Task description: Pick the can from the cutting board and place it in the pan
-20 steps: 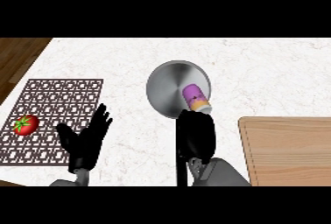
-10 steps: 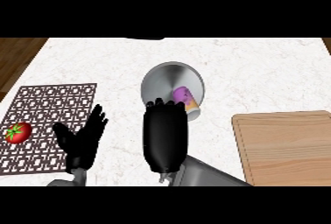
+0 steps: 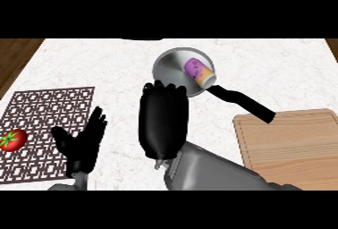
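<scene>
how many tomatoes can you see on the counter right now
1. The tomato sits on the brown lattice mat near the view's left edge, left of the resting left hand. The right hand and forearm could hide something behind them.

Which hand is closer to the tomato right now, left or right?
Left. The left hand rests open just right of the tomato on the mat; the right hand is farther right, nearer the pan.

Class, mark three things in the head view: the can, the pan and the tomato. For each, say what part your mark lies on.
can [image 3: 199, 72], head view: on its purple side, lying in the pan.
pan [image 3: 168, 67], head view: on the bare grey inside, left of the can.
tomato [image 3: 13, 140], head view: on its red skin, beside the green stalk.
</scene>
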Action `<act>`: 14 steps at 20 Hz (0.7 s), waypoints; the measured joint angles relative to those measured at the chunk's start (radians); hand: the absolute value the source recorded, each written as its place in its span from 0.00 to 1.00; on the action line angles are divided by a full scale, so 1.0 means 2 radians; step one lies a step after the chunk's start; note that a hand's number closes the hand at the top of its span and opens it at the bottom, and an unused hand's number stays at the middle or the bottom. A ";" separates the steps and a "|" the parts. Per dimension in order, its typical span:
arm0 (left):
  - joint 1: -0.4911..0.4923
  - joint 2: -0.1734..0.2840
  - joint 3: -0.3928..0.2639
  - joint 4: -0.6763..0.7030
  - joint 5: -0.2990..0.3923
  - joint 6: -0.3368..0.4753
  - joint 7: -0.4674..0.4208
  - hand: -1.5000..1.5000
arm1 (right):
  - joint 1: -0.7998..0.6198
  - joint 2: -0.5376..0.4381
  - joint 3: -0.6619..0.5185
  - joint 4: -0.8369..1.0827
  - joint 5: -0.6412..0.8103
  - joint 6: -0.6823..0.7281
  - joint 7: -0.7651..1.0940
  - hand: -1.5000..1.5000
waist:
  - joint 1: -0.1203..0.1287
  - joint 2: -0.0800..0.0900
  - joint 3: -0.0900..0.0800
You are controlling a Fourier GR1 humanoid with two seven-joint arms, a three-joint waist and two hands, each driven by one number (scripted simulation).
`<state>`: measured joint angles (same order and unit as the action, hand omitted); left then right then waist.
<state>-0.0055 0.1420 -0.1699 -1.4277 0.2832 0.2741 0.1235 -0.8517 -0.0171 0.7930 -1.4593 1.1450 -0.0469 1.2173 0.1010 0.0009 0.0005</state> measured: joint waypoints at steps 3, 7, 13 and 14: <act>0.000 -0.001 0.001 0.000 -0.001 0.003 0.001 0.50 | -0.016 0.000 -0.011 0.021 -0.006 -0.016 0.000 1.00 | -0.005 0.001 0.000; -0.001 0.002 0.010 0.001 0.003 0.001 0.000 0.50 | -0.037 0.001 -0.030 0.071 0.002 -0.038 -0.008 1.00 | -0.013 0.002 0.001; 0.008 0.001 0.012 -0.007 -0.002 0.005 -0.005 0.50 | -0.047 0.002 -0.065 0.172 0.015 -0.091 -0.036 1.00 | -0.019 0.004 0.001; 0.010 0.004 0.013 -0.010 0.001 0.003 -0.003 0.50 | -0.042 0.003 -0.074 0.190 0.017 -0.103 -0.045 1.00 | -0.021 0.005 0.001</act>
<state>0.0154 0.1491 -0.1430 -1.4480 0.2847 0.2805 0.1184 -0.9361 -0.0115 0.6453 -1.0799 1.1785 -0.2534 1.1271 0.0591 0.0101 0.0028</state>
